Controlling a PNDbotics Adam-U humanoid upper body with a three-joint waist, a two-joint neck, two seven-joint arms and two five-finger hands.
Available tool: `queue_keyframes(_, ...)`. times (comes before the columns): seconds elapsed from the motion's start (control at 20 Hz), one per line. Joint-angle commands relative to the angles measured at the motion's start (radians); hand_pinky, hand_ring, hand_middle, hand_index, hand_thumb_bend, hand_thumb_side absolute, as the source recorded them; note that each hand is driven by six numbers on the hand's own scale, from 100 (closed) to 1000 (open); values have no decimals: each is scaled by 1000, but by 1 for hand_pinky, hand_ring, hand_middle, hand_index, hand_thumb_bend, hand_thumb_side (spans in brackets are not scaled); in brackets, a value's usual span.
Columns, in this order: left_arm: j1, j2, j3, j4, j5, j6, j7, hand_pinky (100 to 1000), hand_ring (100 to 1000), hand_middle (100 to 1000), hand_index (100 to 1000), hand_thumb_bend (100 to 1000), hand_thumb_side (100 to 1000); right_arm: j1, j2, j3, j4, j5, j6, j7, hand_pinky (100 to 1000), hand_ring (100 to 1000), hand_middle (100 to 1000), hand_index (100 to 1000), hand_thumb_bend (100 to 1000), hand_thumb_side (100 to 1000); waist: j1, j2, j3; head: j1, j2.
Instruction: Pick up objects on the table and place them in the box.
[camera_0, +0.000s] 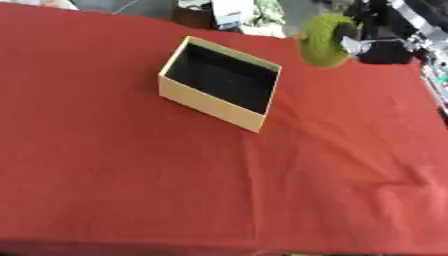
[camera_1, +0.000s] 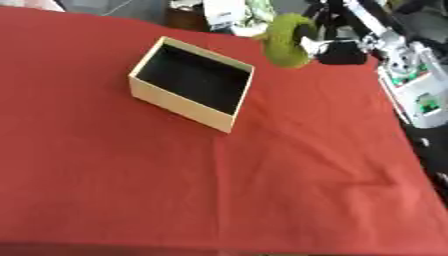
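Observation:
An open cardboard box with a dark, empty inside sits askew on the red cloth, towards the far middle of the table. To its right, a curved olive-green object hangs in the air near the far edge. My right hand comes in from the upper right with its dark fingers curled round it. The object is right of the box's far corner, outside the box. My left hand shows in neither view.
The red tablecloth stretches wide in front of the box, with a few creases at the right. Clutter lies beyond the far edge. The white part at the table's right side is my own right arm.

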Motion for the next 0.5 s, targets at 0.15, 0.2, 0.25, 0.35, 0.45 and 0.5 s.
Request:
queue_keyframes(0.15,-1,14,6,-20,-6,-24,3,644,1000,1000,752,110,695,-65,121,-2,-36,220,84,-44,321,508,187,233,100,100,17,-7,9,7,6)
queue_keyframes(0.2,-1,11,5,-20,-7,-29,3,644,1000,1000,752,110,694,-71,148,-2,-38,267,105,-52,323,508,188,233,100,100,19,-5,12,5,6)
queue_keyframes(0.25,-1,8,4,-20,-8,-33,3,643,1000,1000,752,110,695,-76,174,-1,-42,314,124,-60,323,507,189,234,100,100,21,-3,14,4,6)
queue_keyframes(0.35,-1,2,1,-20,-9,-41,1,643,1000,1000,752,110,695,-78,221,-1,-52,394,151,-78,323,506,190,235,100,100,22,1,18,2,6)
queue_keyframes(0.45,-3,-4,-3,-20,-11,-48,-3,642,1000,1000,751,111,695,-77,262,-2,-60,465,175,-93,323,505,191,236,100,100,22,5,21,0,6)
queue_keyframes(0.5,-4,-8,-4,-20,-11,-51,-5,642,1000,1000,751,112,696,-75,280,-4,-60,498,187,-98,323,504,191,235,100,100,22,7,23,-4,6)
